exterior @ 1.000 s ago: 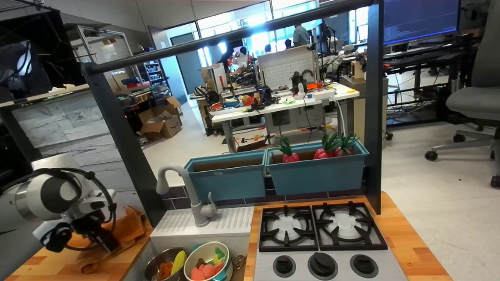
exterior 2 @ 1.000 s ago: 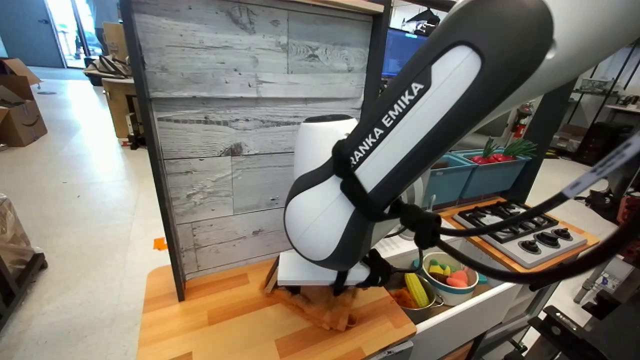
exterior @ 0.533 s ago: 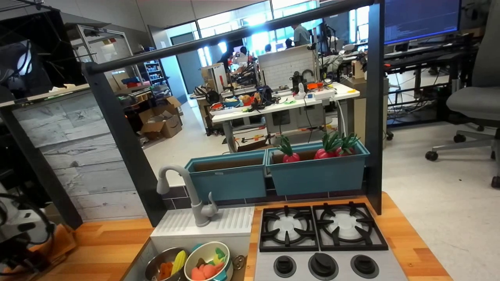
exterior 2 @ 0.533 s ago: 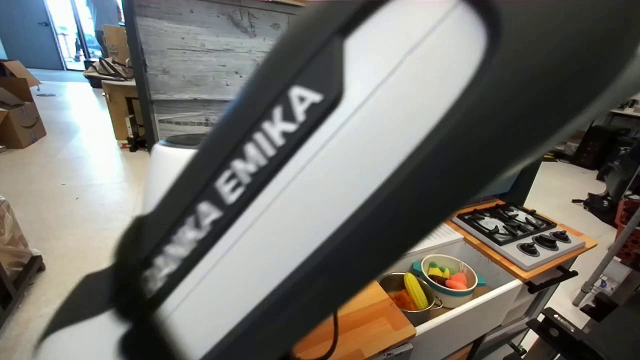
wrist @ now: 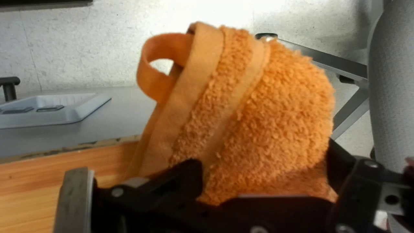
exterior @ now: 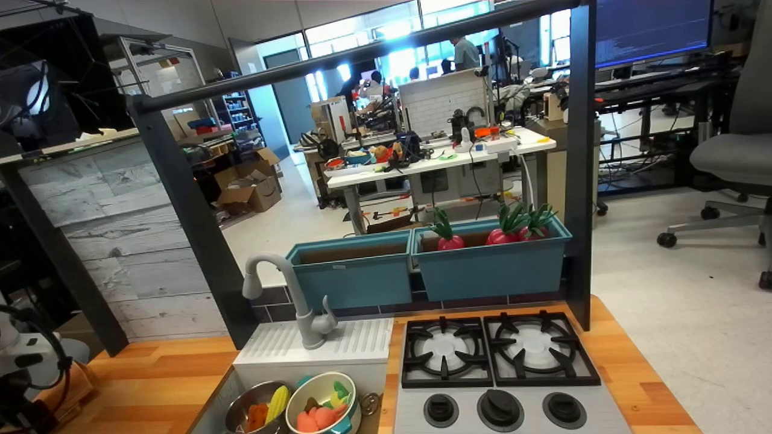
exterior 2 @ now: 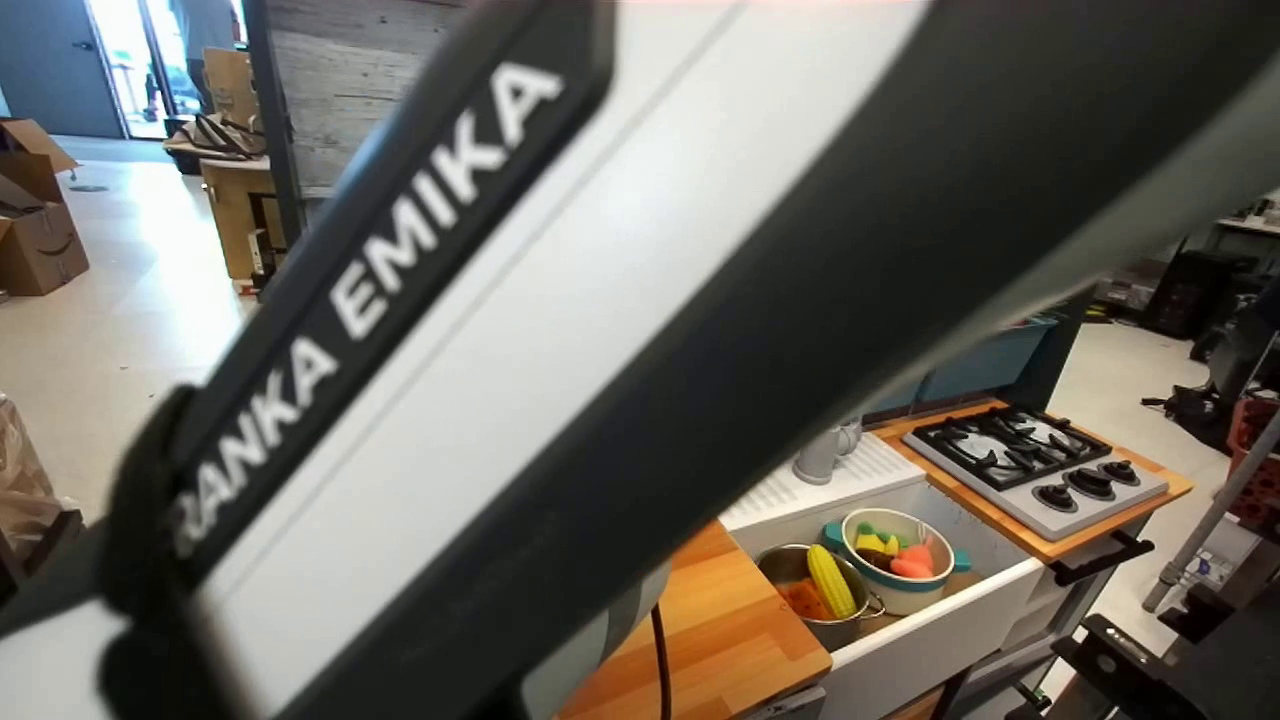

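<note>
Exterior view, orange cloth point(exterior: 78, 392), farther from sink point(exterior: 371, 377)

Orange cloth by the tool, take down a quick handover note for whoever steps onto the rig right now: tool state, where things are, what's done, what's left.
Tool: open, jaws wide apart with the orange cloth between them; whether both sides touch it, I can't tell.
Where: the cloth is at the wooden counter. The metal pot and white pot, both holding toy food, are in the sink.
Done: jaws stand on either side of the cloth.
Left: no closed grip shows; probably decide whether to close on it before lifting.
</note>
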`<state>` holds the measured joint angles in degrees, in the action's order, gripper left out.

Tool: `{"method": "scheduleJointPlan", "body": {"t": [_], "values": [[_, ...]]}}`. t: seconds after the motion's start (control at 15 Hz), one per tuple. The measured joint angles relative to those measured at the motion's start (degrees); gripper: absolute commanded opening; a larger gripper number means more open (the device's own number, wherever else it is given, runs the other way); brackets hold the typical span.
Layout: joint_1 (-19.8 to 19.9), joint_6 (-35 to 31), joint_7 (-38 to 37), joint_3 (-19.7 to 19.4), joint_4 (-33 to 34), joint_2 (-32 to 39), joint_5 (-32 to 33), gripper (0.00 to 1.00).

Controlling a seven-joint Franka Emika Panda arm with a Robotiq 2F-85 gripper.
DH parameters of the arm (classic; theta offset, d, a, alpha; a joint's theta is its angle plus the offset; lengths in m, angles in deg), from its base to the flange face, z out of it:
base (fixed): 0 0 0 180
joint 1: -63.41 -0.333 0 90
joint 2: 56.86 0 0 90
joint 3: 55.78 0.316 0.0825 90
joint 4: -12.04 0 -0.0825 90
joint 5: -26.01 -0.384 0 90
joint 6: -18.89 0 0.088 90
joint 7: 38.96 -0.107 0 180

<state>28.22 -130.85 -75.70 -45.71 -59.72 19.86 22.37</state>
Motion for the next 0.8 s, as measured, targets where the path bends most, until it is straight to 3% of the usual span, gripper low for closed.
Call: {"method": "scheduleJointPlan", "body": {"t": [0.13, 0.2, 0.27, 0.53, 0.8], "values": [[0.77, -1.06, -1.43, 0.72, -1.28, -0.46, -2.12, 1.00], [1.24, -1.75, -2.07, 1.15, -1.99, -0.69, -3.34, 0.95], [1.81, -2.45, -2.50, 1.71, -2.78, -0.92, -4.58, 0.73], [4.63, -5.52, -2.53, 4.72, -5.51, -1.63, -7.85, 0.60], [7.32, -8.55, -2.25, 6.58, -9.62, -4.25, -8.01, 0.28]]}}
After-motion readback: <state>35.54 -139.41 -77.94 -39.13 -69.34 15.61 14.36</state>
